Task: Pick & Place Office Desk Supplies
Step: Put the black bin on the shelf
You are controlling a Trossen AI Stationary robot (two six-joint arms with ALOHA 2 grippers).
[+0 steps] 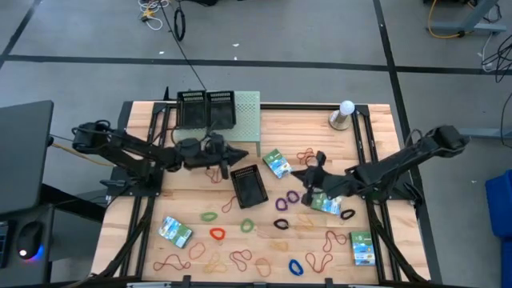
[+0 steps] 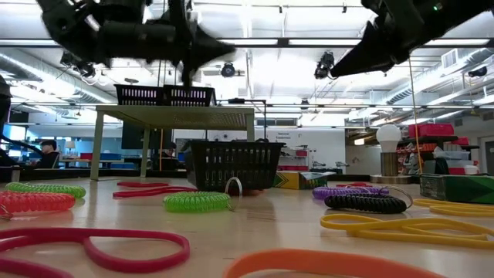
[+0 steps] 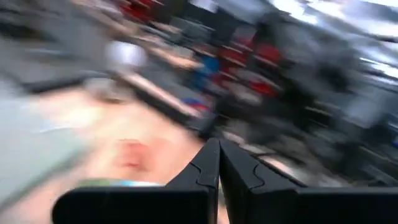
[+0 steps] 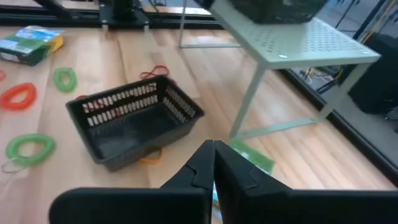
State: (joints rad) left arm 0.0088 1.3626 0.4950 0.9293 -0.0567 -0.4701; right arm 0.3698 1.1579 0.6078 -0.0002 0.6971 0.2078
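Left claw, fingers pressed together and empty, raised above the wooden table just beside the loose black mesh tray, a tangle of red rubber-band loops below it. Right claw, likewise closed on nothing, hanging over table centre between two flat green-white-blue packets. Further packets at the table's front-left and front-right. Scattered across the front half: thin loops in green, red, purple, blue and tan. Pale-green perforated shelf at the rear, carrying two more black mesh trays. Left wrist view badly smeared, possibly showing a packet edge.
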